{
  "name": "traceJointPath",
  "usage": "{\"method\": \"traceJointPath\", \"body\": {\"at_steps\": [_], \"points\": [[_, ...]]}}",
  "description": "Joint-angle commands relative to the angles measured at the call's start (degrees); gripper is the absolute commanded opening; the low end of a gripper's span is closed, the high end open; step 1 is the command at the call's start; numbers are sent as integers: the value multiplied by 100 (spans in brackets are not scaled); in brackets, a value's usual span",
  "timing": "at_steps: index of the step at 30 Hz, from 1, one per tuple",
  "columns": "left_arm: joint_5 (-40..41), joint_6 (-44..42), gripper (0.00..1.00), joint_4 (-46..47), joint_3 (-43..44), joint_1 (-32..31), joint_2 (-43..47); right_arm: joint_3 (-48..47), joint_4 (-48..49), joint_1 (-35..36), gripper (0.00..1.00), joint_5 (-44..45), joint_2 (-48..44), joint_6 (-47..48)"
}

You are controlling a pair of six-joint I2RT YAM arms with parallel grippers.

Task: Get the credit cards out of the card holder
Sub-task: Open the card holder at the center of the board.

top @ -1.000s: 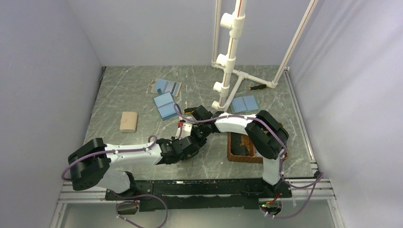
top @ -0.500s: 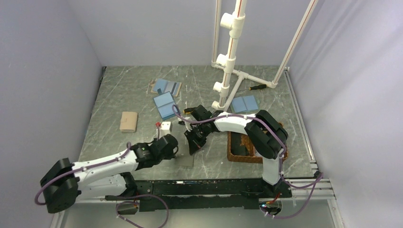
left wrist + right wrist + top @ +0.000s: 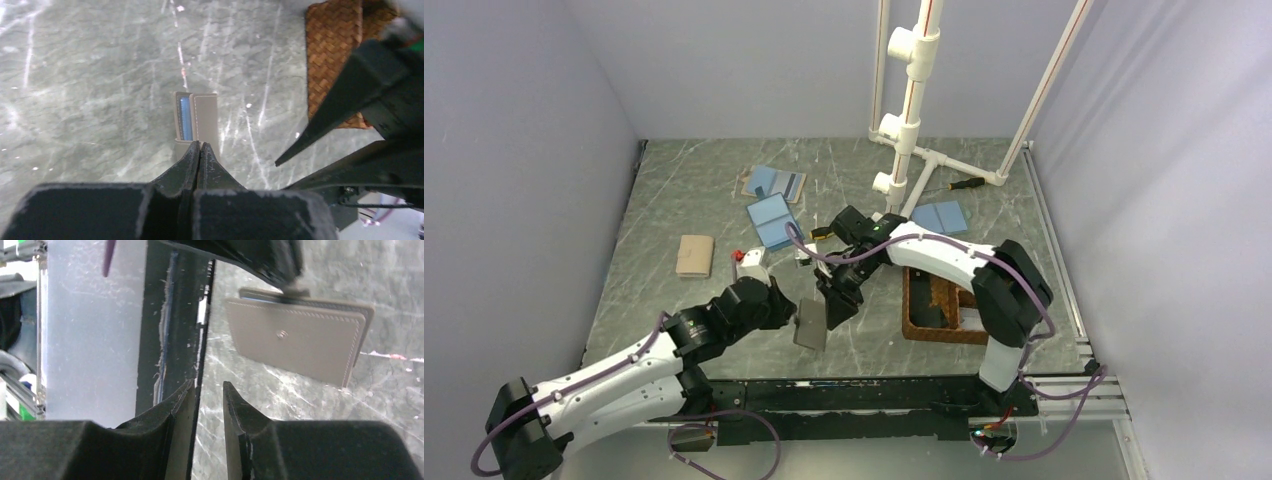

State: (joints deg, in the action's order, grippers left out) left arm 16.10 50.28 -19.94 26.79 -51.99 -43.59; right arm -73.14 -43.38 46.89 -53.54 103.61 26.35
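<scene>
Check the right hand [image 3: 209, 386] first: shut a sec. ago, it has now parted slightly w/ nothing between the jaws. It hangs just beside the card holder [image 3: 300, 337] and is not touching it, as far as the wrist view shows. The left hand [image 3: 200, 146] stays pressed together on the holder's near edge, pinching it, so the holder is now carried by the left side alone. Over the same sec. the left arm has dropped back toward the near-left corner, while its hand remained near the centre of the table [image 3: 684, 200], left of the wicker tray [image 3: 921, 332]. Holder pos.: sticking out from the left fingertips, leaves closed or nearly so. You cannot tell whether its far end rests on the table. A thin blue strip shows between the leaves; lining or card, cannot tell. No credit cards are visible outside the holder. Read this as release-and-regrip, so extraction is not yet done. Expect the next move to req. spreading the leaves or pinching a card edge. On one narrow pinch, the holder may pivot.
</scene>
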Motion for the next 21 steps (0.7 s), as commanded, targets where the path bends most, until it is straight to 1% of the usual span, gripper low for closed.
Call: {"method": "traceJointPath", "body": {"at_steps": [1, 7, 13, 16, 21], "points": [[-635, -160, 0, 717, 186, 83, -22, -291, -884, -67, 30, -519, -510, 1305], [-1205, -305, 0, 1219, 401, 87, -308, -235, -1060, -277, 31, -402, -893, 1650], [-1868, -364, 0, 1726, 617, 100, -899, -172, -1039, -338, 31, -333, -1004, 1684], [-1768, -398, 0, 1660, 662, 94, -930, -169, -1063, -347, 31, -334, -1032, 1718], [-1409, -307, 0, 1355, 520, 110, -648, -174, -1153, -374, 30, -284, -1062, 1845]]}}
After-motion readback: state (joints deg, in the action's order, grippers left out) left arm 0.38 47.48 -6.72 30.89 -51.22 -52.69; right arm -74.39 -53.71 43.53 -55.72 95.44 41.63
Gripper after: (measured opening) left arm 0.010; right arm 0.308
